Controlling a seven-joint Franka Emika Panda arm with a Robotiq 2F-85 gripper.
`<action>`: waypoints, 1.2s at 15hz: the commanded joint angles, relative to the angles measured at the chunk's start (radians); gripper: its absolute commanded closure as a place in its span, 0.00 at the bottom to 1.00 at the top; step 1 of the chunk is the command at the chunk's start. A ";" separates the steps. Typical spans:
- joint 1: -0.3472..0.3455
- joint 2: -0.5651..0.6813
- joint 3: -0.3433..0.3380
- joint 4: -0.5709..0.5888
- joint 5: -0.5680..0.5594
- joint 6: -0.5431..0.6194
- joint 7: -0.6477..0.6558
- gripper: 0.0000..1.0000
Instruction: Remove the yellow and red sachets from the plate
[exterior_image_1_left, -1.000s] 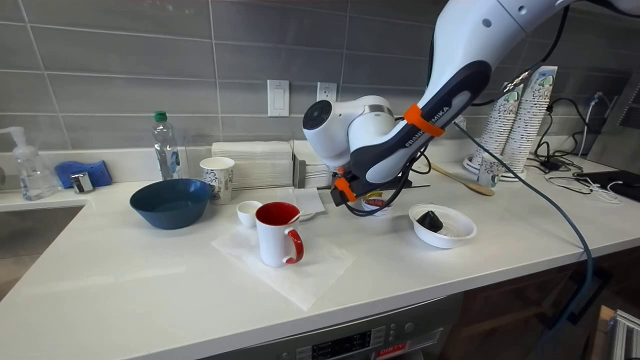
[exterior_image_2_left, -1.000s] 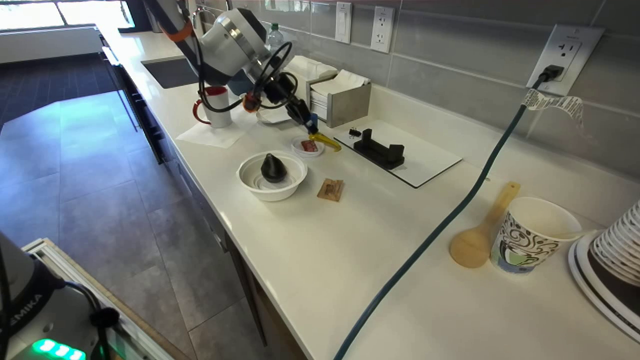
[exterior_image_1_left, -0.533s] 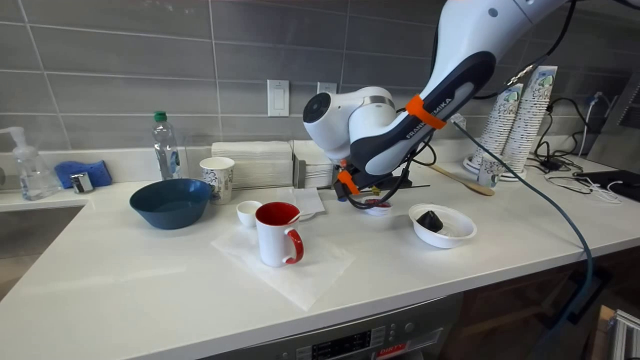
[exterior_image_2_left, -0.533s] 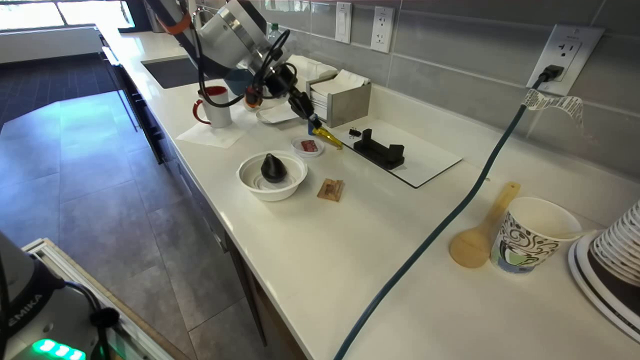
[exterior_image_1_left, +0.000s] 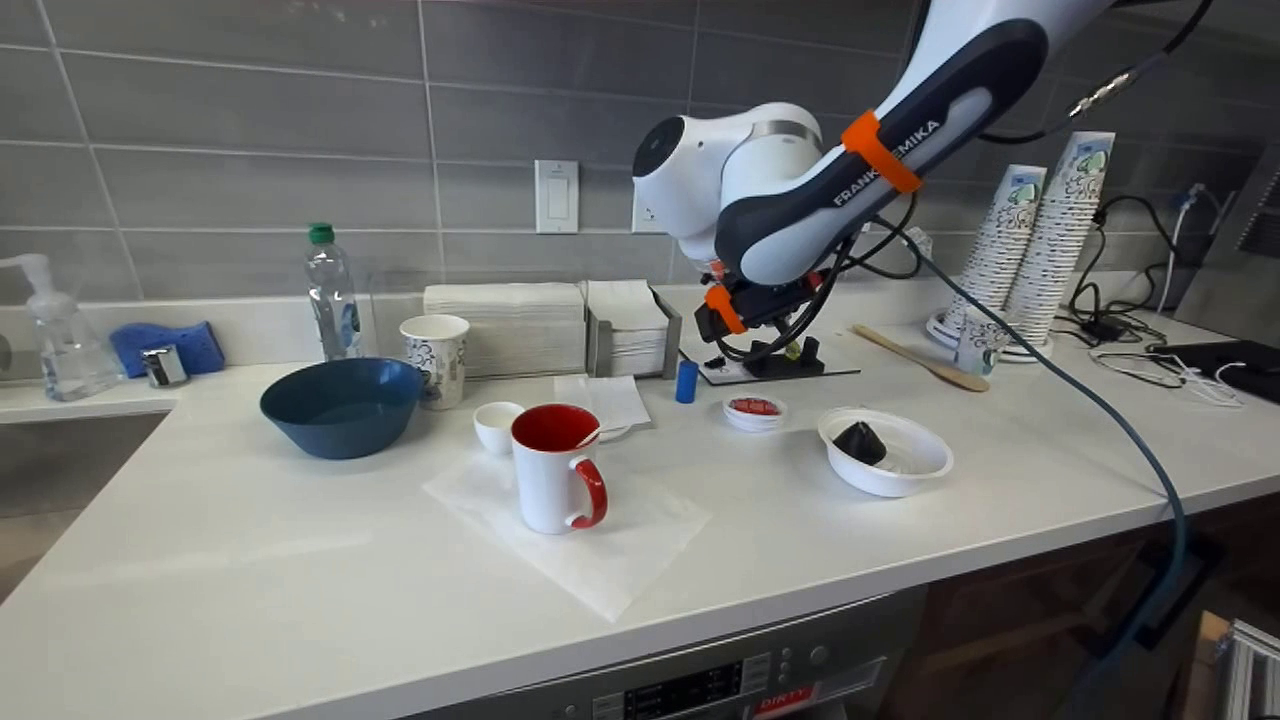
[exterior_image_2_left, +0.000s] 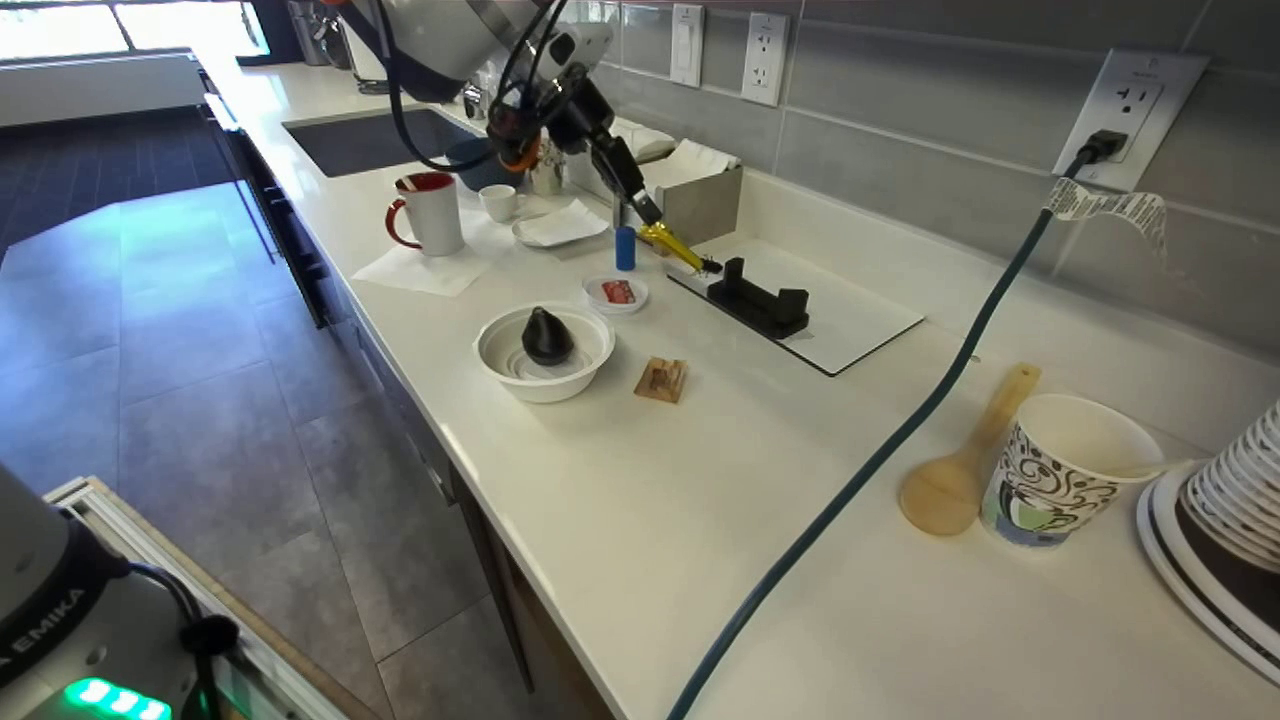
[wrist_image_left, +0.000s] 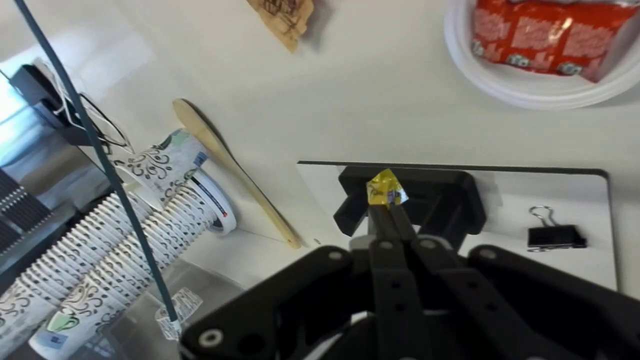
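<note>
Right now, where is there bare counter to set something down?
Bare counter lies between the brown packet and the green cable, and between the sink and the paper under the mug. It is crowded around the plate, with the white bowl, blue cylinder and black stand close by.

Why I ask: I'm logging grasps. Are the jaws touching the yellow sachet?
Touching. The wrist view shows the yellow sachet pinched at the tips of the closed jaws, its free end sticking out.

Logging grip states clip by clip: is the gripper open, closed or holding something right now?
Gripper: closed, holding the yellow sachet, which pokes out beyond its tip.
</note>
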 joint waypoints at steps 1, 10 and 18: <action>-0.014 -0.074 -0.001 -0.056 0.097 -0.101 -0.034 1.00; -0.070 -0.038 -0.051 -0.086 0.229 -0.236 -0.001 1.00; -0.066 0.073 -0.076 -0.053 0.208 -0.227 0.076 1.00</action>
